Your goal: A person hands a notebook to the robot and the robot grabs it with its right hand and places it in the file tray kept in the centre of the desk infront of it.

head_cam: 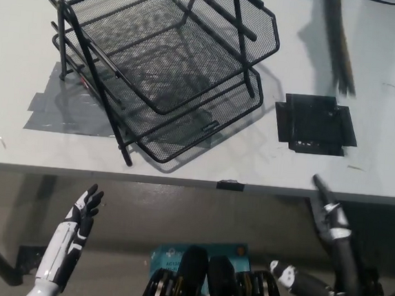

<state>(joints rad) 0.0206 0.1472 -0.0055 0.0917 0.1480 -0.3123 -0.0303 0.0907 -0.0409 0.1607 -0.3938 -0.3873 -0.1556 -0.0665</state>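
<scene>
A black wire-mesh file tray (pixel 165 62) with stacked tiers stands on the white desk (pixel 182 162), left of centre. A notebook shows edge-on at the upper right of the head view. My white left hand (pixel 83 214) hangs below the desk's front edge at lower left, fingers apart, holding nothing. My black right hand (pixel 329 208) is raised at lower right, just under the desk edge, fingers spread and empty. Both hands are well short of the tray.
A black square patch of tape lies on the desk right of the tray. Grey tape patches (pixel 55 111) lie by the tray's left feet. The blurred notebook crosses the upper right.
</scene>
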